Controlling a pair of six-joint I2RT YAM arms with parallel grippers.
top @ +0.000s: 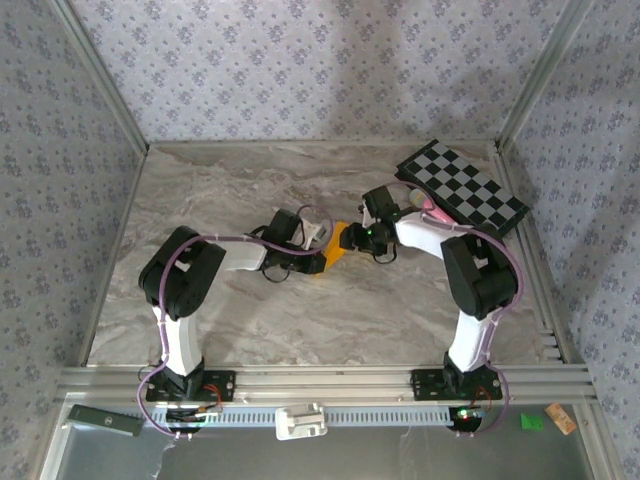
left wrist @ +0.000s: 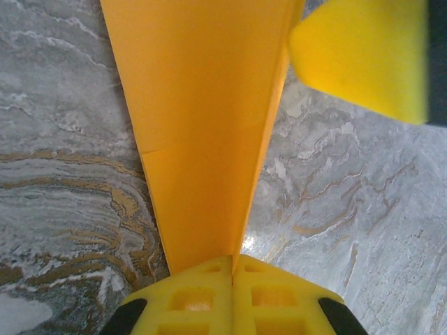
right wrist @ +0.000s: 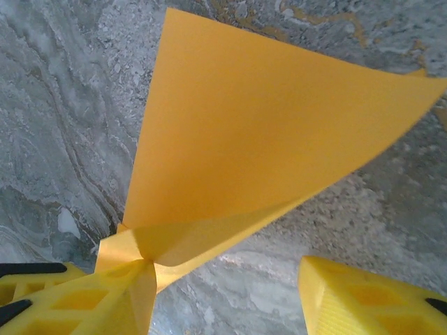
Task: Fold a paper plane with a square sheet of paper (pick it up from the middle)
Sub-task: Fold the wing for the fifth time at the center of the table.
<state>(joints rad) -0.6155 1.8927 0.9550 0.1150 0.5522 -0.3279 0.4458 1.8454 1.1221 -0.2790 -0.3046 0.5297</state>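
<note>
The space is a small booth. Three walls, back [top: 320,70], left [top: 50,200] and right [top: 600,150], carry pale lilac-grey paper with small flower sprigs. A slanting metal post runs up each back corner, one on the left [top: 100,75] and one on the right [top: 543,70]. The table [top: 300,330] has a grey marble pattern with pale streaks (up close, the wrist views bring out ochre and brown veins). Grooved metal rails [top: 330,380] cross its near edge, with a white slotted strip [top: 390,415] just below them. Light is soft and even, leaving a faint sheen on the marble and mild shade toward the back corners.
</note>
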